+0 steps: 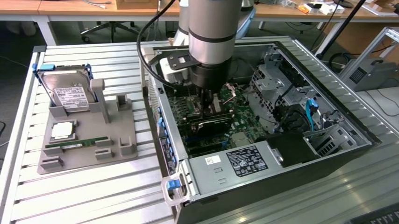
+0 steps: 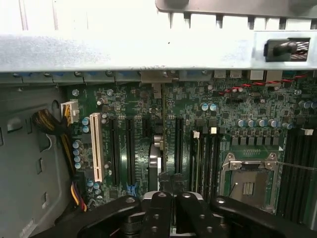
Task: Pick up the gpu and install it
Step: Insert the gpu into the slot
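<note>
The gpu (image 1: pixel 210 123) is a thin dark card standing on edge among the motherboard's slots inside the open computer case (image 1: pixel 324 88). In the wrist view the gpu (image 2: pixel 162 124) shows edge-on, with a round fan part beside it. My gripper (image 1: pixel 210 110) reaches straight down into the case over the card. In the wrist view my gripper (image 2: pixel 172 201) is shut, with its black fingers (image 2: pixel 159 208) pressed together right at the card's upper edge. Whether they pinch the card or only rest above it is unclear.
Beside the case, at the exterior view's left, a grey fixture (image 1: pixel 93 144) holds a hard drive (image 1: pixel 68 93), a chip (image 1: pixel 62 130) and a green memory stick (image 1: pixel 78 143). Inside the case are a white slot (image 2: pixel 95 146), a processor socket (image 2: pixel 250 178), a cable bundle (image 2: pixel 52 126) and the power supply (image 1: pixel 240 161).
</note>
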`<state>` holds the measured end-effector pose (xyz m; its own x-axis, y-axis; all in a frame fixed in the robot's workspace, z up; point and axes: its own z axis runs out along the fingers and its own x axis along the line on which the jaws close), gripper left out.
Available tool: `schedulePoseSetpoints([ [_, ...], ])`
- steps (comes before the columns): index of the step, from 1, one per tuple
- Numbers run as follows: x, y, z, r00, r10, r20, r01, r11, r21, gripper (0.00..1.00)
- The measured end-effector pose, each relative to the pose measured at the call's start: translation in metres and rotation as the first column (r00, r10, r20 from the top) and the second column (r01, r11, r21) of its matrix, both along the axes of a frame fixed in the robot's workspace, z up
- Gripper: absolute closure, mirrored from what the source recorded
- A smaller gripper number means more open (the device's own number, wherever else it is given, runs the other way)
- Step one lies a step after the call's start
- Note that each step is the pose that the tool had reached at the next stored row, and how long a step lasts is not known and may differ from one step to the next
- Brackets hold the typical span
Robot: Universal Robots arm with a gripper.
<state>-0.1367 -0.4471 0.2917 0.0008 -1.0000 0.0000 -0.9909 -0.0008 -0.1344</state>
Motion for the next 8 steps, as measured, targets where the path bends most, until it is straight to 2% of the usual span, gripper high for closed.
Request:
schedulePoseSetpoints([
  [4,0.023,0.0,-0.0001,0.9999,0.001,-0.0138,-0.001,1.0,0.0078,0.89],
  [7,0.037,-0.0001,-0.0001,0.9998,0.003,-0.0217,-0.003,0.9999,0.0129,0.89],
  [8,0.043,-0.0001,-0.0001,0.9995,0.004,-0.0324,-0.004,0.9999,0.013,0.89],
])
